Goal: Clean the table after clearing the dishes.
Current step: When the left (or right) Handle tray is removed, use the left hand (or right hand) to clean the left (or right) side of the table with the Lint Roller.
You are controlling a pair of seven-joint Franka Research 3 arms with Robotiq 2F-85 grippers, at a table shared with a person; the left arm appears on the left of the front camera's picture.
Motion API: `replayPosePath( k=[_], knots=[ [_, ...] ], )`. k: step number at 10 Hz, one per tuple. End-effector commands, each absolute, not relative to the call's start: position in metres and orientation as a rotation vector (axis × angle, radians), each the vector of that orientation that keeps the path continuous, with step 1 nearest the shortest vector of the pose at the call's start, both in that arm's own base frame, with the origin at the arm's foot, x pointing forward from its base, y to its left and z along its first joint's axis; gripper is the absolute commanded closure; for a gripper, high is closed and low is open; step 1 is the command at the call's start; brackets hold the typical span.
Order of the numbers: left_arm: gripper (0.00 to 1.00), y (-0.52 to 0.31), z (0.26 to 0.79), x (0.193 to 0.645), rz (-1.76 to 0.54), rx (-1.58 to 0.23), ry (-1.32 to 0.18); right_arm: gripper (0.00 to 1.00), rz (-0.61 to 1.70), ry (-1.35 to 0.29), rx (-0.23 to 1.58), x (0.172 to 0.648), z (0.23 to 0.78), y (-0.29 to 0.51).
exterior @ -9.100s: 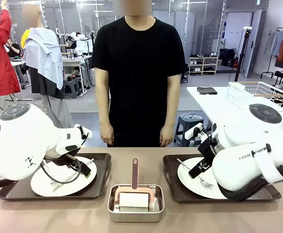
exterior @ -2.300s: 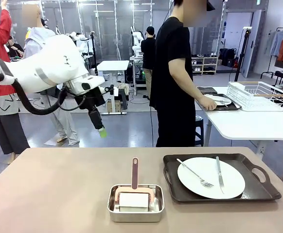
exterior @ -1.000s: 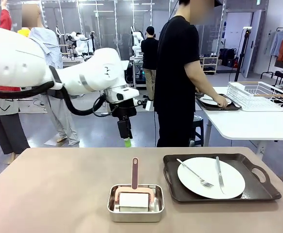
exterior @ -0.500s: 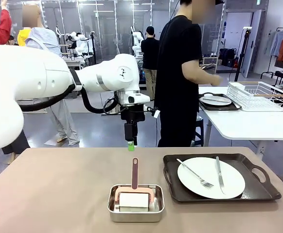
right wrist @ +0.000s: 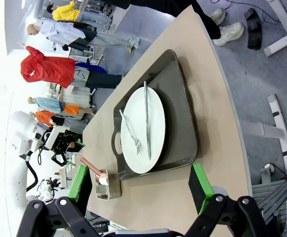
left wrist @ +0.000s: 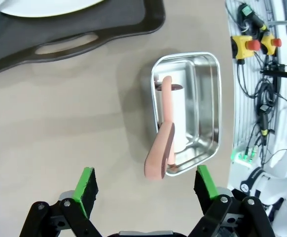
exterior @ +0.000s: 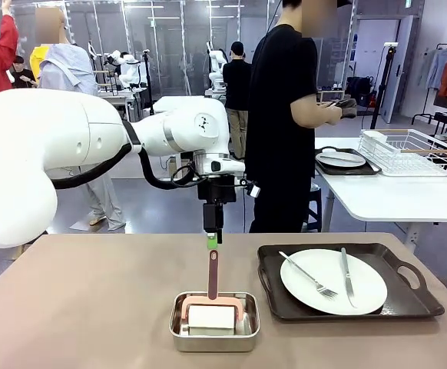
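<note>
You have a matte taupe table (exterior: pixel 93 300) and a shiny steel pan (exterior: pixel 214 342). Your plate (exterior: pixel 369 286) looks glossy (its tray (exterior: pixel 273 296) dull).

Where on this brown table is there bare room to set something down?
The table left of the steel pan is bare out to its left edge. A narrow bare strip runs between pan and dark tray. Crowded: the right side, under the tray and plate, and the middle, where the left pincer hangs over the roller handle.
</note>
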State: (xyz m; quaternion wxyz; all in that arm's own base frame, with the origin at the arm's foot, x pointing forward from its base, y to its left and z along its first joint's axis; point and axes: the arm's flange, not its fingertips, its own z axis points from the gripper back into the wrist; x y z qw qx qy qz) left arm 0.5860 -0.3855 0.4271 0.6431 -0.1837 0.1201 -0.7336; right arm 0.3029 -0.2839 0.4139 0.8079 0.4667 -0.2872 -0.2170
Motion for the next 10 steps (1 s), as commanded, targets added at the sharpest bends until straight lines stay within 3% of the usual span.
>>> replayPosePath(
  k=[1,10],
  knots=[
    [0.00,-0.394,0.432,0.595,-1.627,-0.478,0.346,0.00,-0.448,-0.613,0.997,0.298,0.415,-0.282],
    [0.00,-0.393,0.392,0.557,-1.545,-0.455,0.480,0.00,-0.448,-0.613,0.997,0.298,0.415,-0.282]
  ],
)
